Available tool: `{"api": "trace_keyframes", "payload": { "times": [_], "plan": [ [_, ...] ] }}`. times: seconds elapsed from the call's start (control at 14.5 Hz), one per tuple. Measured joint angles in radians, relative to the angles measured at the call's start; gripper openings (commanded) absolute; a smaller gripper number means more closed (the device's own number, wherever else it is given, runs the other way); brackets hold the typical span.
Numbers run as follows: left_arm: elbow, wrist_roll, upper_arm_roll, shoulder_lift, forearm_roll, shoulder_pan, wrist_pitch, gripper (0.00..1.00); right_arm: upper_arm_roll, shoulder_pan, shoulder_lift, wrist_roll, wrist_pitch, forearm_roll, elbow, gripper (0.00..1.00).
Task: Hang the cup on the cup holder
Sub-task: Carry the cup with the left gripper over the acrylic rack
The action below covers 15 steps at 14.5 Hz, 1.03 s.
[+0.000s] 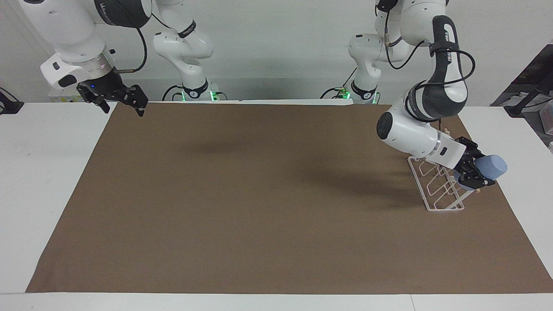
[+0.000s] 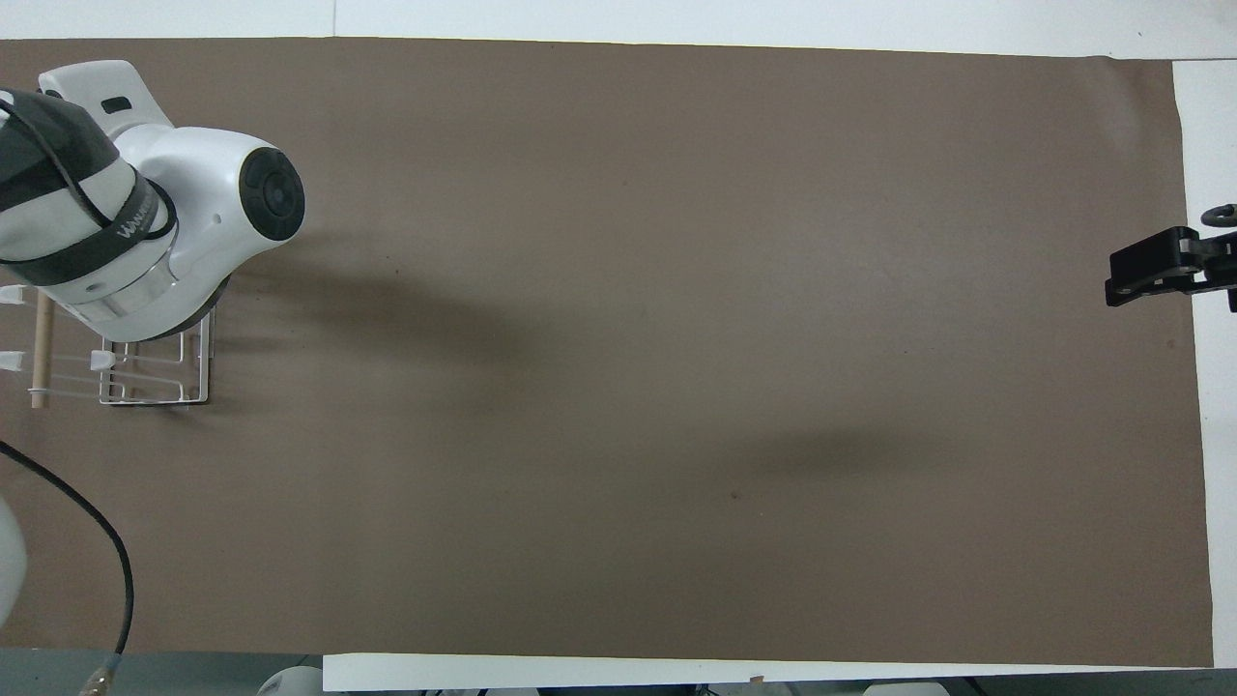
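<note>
Cup (image 1: 490, 166), light blue and tilted at the facing view's right edge, sits clamped in the left gripper (image 1: 471, 173) over the cup holder (image 1: 436, 190), while the right gripper (image 1: 117, 98) waits spread and empty, upper left.

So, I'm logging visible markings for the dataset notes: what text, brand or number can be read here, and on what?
"FRANKA": partly readable, running down the dark band of the left arm in the facing view.
Lettering on the right arm: cut off, unreadable.
Lettering on the left arm's dark band in the overhead view: too blurred to read.
The cup, cup holder and brown mat: no markings.
</note>
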Motion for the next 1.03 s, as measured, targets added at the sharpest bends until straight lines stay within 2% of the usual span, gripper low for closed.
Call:
{"api": "trace_keyframes", "payload": {
  "times": [0.28,0.62,1.03],
  "plan": [
    [-0.009,-0.064,-0.006,0.055,0.018,-0.022,-0.06,0.45,-0.011,0.007,0.001,0.0,-0.004,0.0,-0.005,0.99],
    [-0.027,-0.08,-0.01,0.057,0.011,-0.056,-0.115,0.45,-0.015,0.01,0.001,0.0,-0.013,0.0,-0.009,0.99],
    [-0.039,-0.114,-0.007,0.057,0.012,-0.052,-0.087,0.45,-0.017,0.013,0.001,0.0,-0.014,0.0,-0.013,0.99]
  ]
}}
